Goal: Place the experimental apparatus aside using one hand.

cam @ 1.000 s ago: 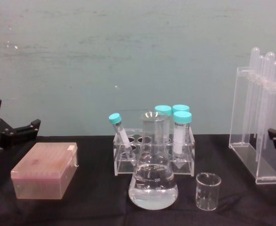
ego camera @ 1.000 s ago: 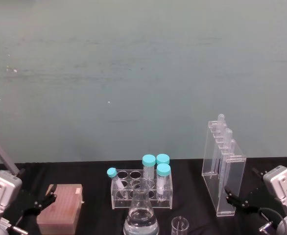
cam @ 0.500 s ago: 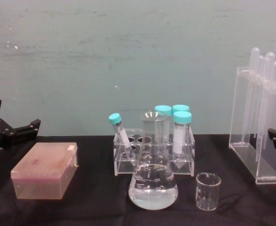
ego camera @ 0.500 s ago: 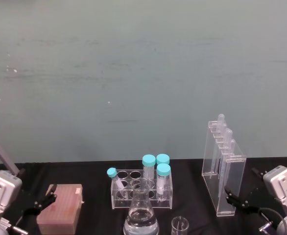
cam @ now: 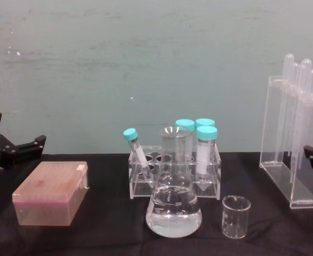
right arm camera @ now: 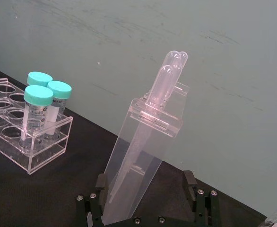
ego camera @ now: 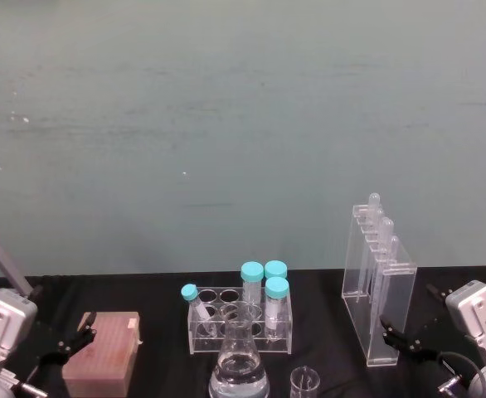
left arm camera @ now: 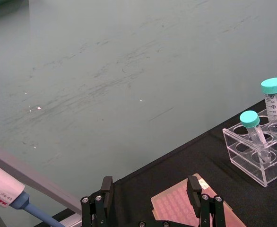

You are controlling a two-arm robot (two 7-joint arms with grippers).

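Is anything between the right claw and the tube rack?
Nothing visible. The open right claw faces the rack's narrow end directly, close up; the beaker and flask stand off to its left.

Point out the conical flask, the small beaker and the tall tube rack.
conical flask (cam: 173, 210), chest view, liquid-filled body.
small beaker (cam: 236, 217), chest view, side wall.
tall tube rack (cam: 278, 133), chest view, acrylic wall.

Tall rack (cam: 292, 160): clear acrylic-like plastic, glossy and smooth.
Long tubes (right arm camera: 169, 78): clear, smooth, glossy; glass or plastic cannot be told.
Conical flask (cam: 174, 202): clear glossy glass, marked with printed graduations.
Beaker (cam: 236, 216): clear smooth glass.
Table cover (cam: 108, 234): black, matt, cloth-like.
Tip box (cam: 49, 197): pinkish translucent plastic, slightly frosted.
Left gripper (left arm camera: 150, 182): finished in matt black, fitted with small metal screws.
Right gripper (right arm camera: 144, 177): finished likewise.
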